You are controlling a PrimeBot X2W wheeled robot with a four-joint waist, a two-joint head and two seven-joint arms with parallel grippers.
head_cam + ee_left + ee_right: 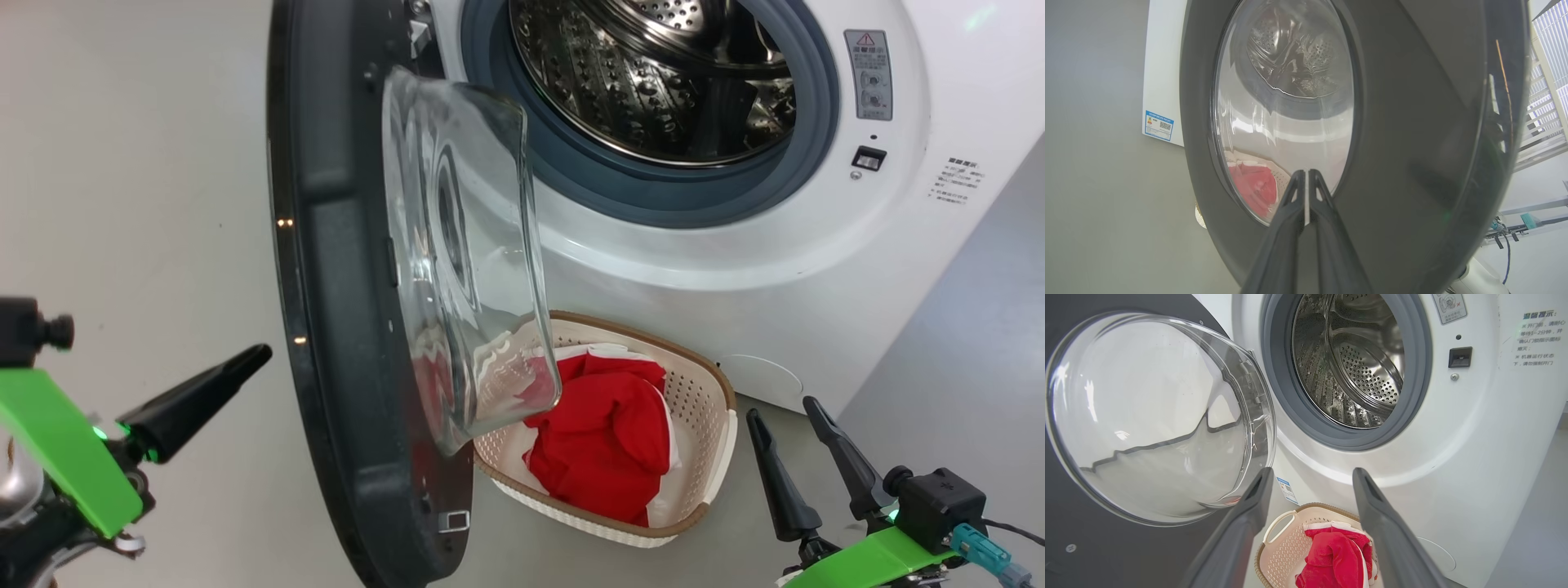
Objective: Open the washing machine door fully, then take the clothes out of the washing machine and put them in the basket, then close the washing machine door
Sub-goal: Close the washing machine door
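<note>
Left gripper, fingers drawn almost together with a sliver of light between them and nothing held, points at the outer face of the washing machine door, which stands swung out from the washing machine and shows nearly edge-on in the head view. Directly ahead of the fingertips lies the lower edge of the door's glass window; a narrow gap seems to separate tip and door in the head view, though contact cannot be ruled out. Beyond the door, on its inner side, the basket sits against the machine's foot with the red clothes heaped inside, and the drum above looks empty. Right gripper hangs spread wide and empty on that inner side, the basket just ahead of and below its fingers. With unloading apparently done, closing is judged to be the step left: the door's broad face lies across the left fingers' line, so that arm is the nearer one to push it round towards the opening.
</note>
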